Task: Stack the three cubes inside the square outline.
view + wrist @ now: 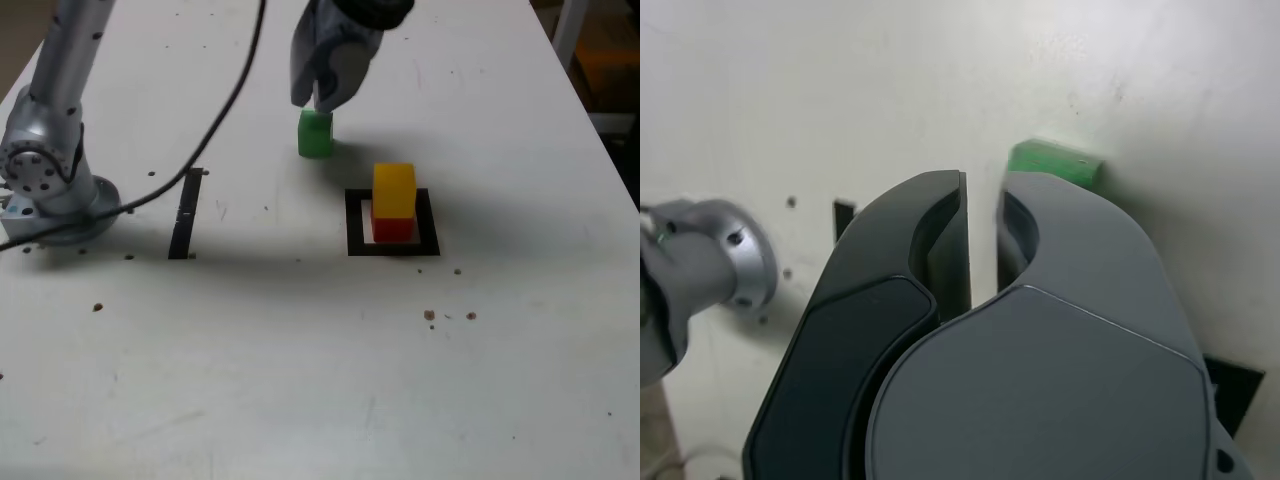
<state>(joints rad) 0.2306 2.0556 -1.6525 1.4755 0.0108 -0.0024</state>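
While the arm leans over the white table, the exterior view shows its gripper still higher than the green cube, which sits outside the square outline, toward that view's upper left. Inside the outline, the yellow cube rests on the red cube. From the wrist view, the jaws stand nearly together, and the green cube lies off one tip, not between them: they hold nothing.
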